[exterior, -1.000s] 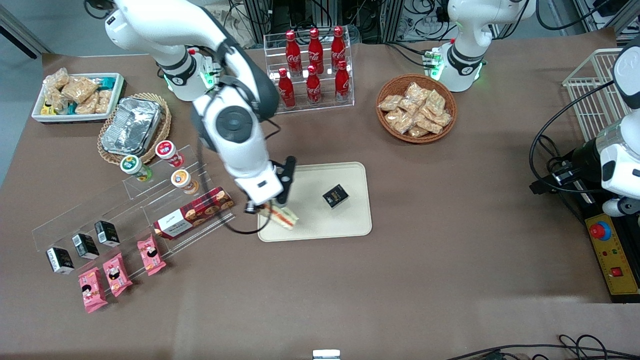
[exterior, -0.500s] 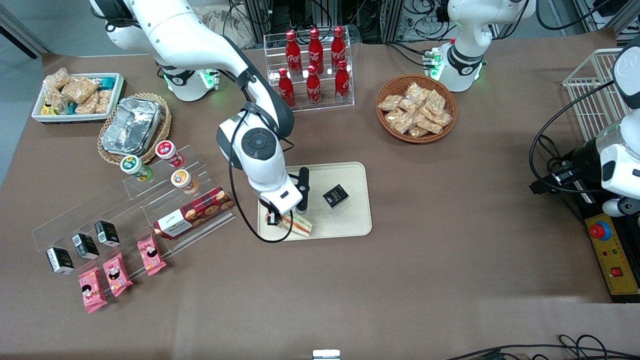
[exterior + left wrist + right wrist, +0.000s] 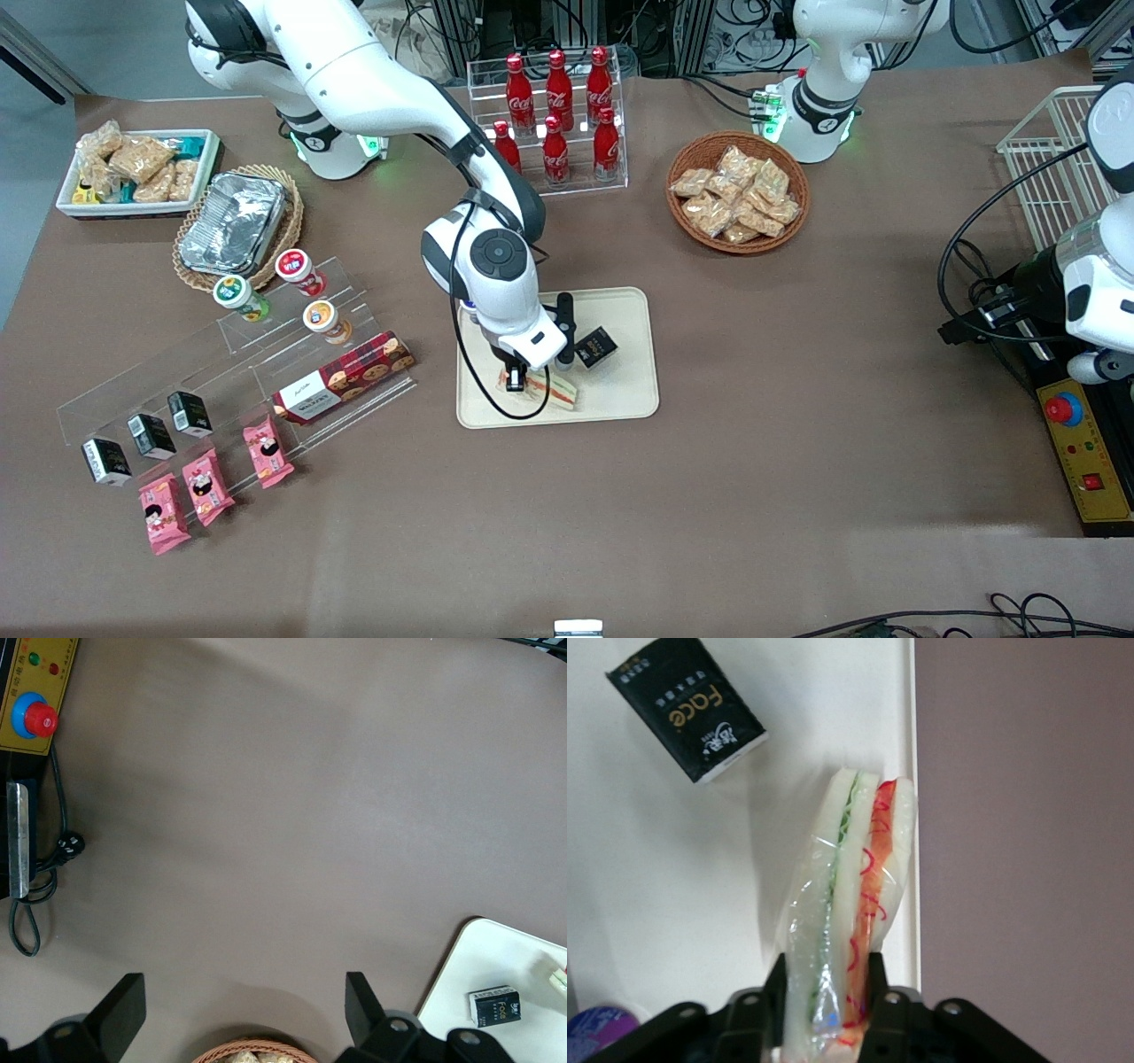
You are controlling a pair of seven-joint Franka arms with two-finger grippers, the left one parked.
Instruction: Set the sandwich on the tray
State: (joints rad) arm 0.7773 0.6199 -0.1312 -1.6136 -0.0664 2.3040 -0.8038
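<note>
Sandwich [image 3: 850, 904] hangs clamped in the end effector [image 3: 826, 988] over the tray [image 3: 633, 403], near its black Face packet [image 3: 687, 709]; lowering and release remain.

Glossy white right arm [image 3: 381, 80] with dark grey joint caps, looping black cable, black gripper [image 3: 518, 379].

Black box [image 3: 594, 346] beside pincer [image 3: 516, 381].

Sandwich [image 3: 849, 912] end between the pincer [image 3: 825, 992] fingers (cut off by frame edge)
</note>
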